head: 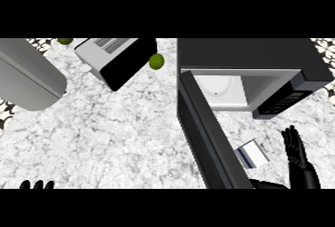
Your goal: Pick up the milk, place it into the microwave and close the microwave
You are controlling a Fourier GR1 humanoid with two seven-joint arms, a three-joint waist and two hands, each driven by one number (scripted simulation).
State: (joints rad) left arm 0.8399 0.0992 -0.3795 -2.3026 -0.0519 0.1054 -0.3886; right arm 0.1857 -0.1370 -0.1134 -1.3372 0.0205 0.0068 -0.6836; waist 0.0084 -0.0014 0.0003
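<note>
The milk carton (pixel 252 154), white with a blue stripe, lies on the marble counter just right of the microwave's open door (pixel 208 133). The black microwave (pixel 255 55) stands at the upper right, and its white inside (pixel 226 91) holds only a round plate. My right hand (pixel 297 155) stands to the right of the carton with straight fingers pointing up, apart from it. Only the fingertips of my left hand (pixel 36 184) show at the lower left edge.
A grey box-shaped appliance (pixel 26 73) stands at the upper left. A white and black toaster sits at the top middle, with a green fruit (pixel 156 61) beside it and another (pixel 64 41) at the top edge.
</note>
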